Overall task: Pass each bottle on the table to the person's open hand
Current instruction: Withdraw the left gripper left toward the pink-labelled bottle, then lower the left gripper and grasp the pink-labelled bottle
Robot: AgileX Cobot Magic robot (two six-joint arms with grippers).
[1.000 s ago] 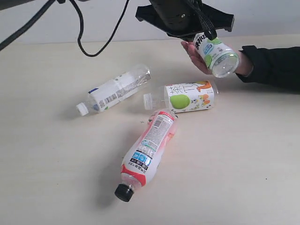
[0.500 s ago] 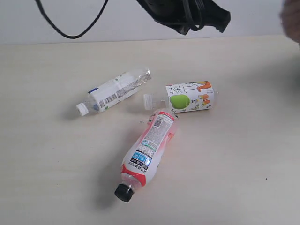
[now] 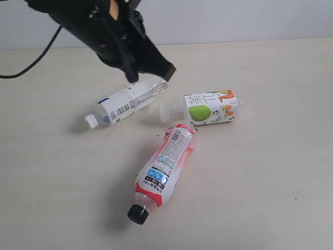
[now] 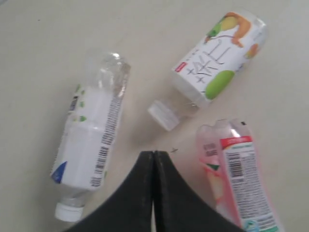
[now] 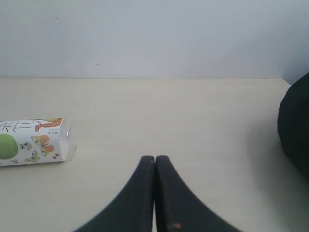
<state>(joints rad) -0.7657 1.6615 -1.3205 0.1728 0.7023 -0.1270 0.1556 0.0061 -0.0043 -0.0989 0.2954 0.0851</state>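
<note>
Jaws of the left gripper (image 4: 153,155) sit pressed together, empty, near the white bottle (image 3: 127,103), lying at ten o'clock on the table (image 3: 270,182); apple bottle (image 3: 209,108) at two, red bottle (image 3: 165,164) at six. Best to spread them first, then straddle the label crosswise. The right gripper (image 5: 154,159) is closed too, empty.

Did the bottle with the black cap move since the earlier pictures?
No. The black-capped bottle lies as before, its base beside the apple-label bottle.
</note>
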